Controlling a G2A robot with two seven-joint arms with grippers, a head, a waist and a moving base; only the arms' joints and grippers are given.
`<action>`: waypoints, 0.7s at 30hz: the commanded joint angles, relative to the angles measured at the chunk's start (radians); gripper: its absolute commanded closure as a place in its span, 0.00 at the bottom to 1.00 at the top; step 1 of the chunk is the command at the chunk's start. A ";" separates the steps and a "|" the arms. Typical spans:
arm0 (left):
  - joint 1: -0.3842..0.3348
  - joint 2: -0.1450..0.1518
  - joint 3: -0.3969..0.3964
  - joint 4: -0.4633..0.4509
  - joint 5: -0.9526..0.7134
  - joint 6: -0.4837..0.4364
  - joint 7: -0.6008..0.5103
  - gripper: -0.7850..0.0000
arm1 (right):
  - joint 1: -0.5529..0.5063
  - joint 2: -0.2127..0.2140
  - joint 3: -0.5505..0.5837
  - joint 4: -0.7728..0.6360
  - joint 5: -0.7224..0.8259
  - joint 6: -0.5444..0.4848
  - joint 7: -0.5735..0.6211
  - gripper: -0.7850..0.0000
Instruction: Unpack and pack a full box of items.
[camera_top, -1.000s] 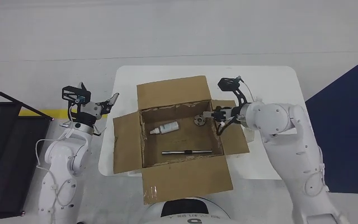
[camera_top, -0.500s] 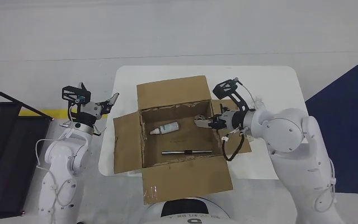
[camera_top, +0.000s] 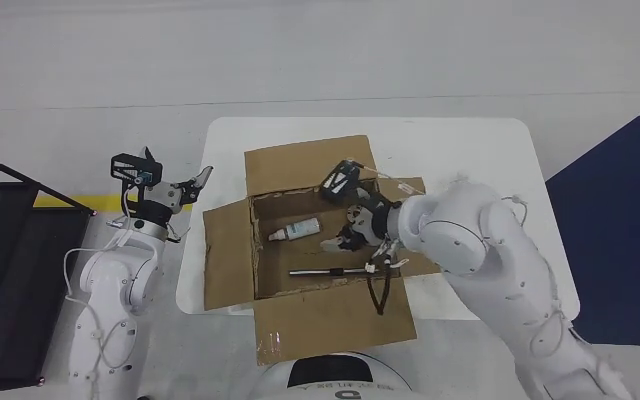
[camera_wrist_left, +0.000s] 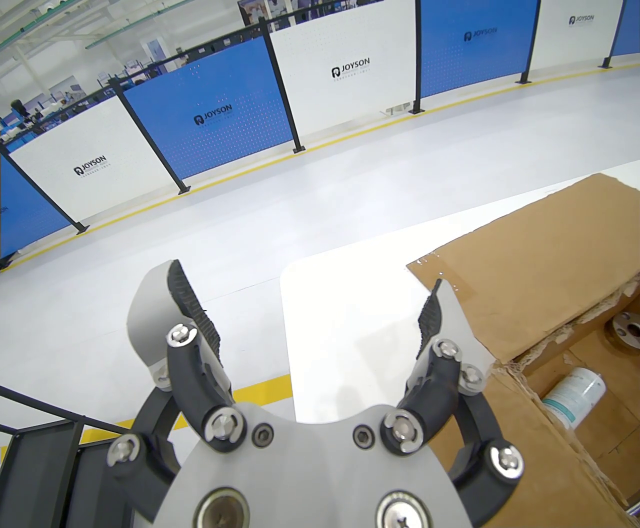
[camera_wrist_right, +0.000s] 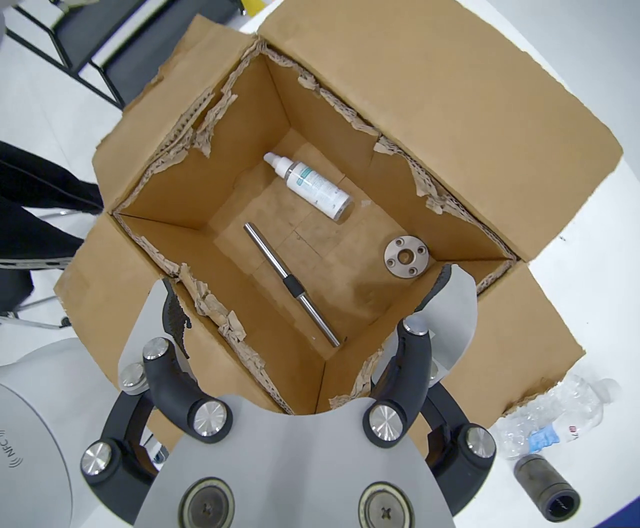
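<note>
The open cardboard box (camera_top: 300, 165) stands mid-table with its flaps spread. Inside lie a white spray bottle (camera_wrist_right: 310, 187), a metal rod (camera_wrist_right: 292, 285) and a round metal flange (camera_wrist_right: 406, 256). My right gripper (camera_wrist_right: 312, 300) hangs open above the box's inside, holding nothing; from above, this gripper (camera_top: 340, 240) sits beside the spray bottle (camera_top: 295, 231) and over the rod (camera_top: 330, 271), with the arm covering the flange. My left gripper (camera_wrist_left: 305, 295) is open and holding nothing, off the table's left edge near the box flap (camera_wrist_left: 540, 270), also seen from above (camera_top: 188, 188).
A crushed clear water bottle (camera_wrist_right: 555, 420) and a black cylinder (camera_wrist_right: 547, 487) lie on the white table (camera_top: 470, 140) to the right of the box. A black rack (camera_top: 20, 250) stands on the floor at far left.
My right arm has swung from the box's right wall leftward to over the middle of the box. The left arm has not moved.
</note>
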 joint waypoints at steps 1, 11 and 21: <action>0.000 0.000 0.000 0.000 0.000 0.000 0.000 0.00 | 0.086 -0.018 -0.088 0.074 0.012 0.000 0.020 0.00; 0.000 0.000 0.000 0.000 0.000 0.000 0.000 0.00 | 0.354 -0.119 -0.458 0.440 -0.060 0.035 0.090 0.00; 0.000 0.000 0.000 0.000 0.000 0.000 0.000 0.00 | 0.417 -0.182 -0.550 0.631 -0.006 0.039 0.090 0.00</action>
